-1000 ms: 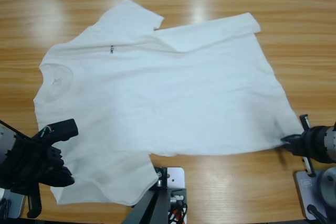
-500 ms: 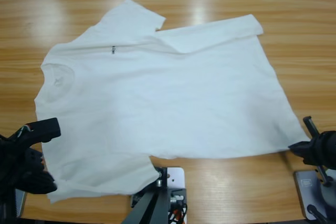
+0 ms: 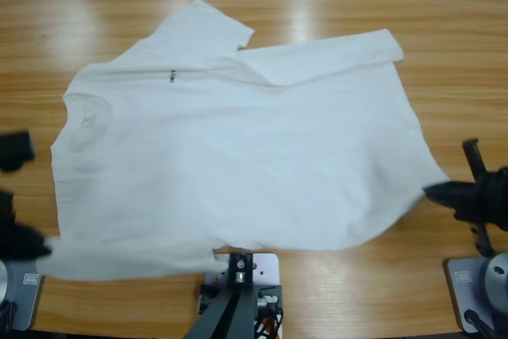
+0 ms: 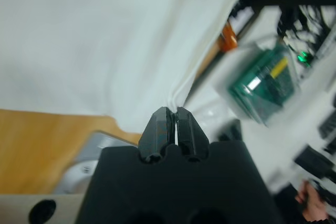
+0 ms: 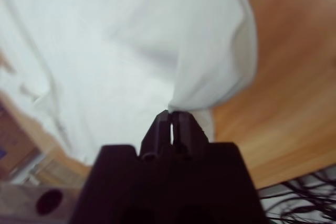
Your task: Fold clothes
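On the wooden surface (image 3: 444, 53) both jaws are pinching the T-shirt (image 3: 238, 156) near edge, so we're mid first fold; next, carry it evenly across.

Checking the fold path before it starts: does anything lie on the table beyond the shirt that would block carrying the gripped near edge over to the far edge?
Nothing visible does. Both grippers are shut on the T-shirt, and the table past it is bare wood.

I see a thin, matt white cotton T-shirt (image 3: 238, 164) on my glossy, smooth wooden desk (image 3: 460, 53); both grippers look matt black.
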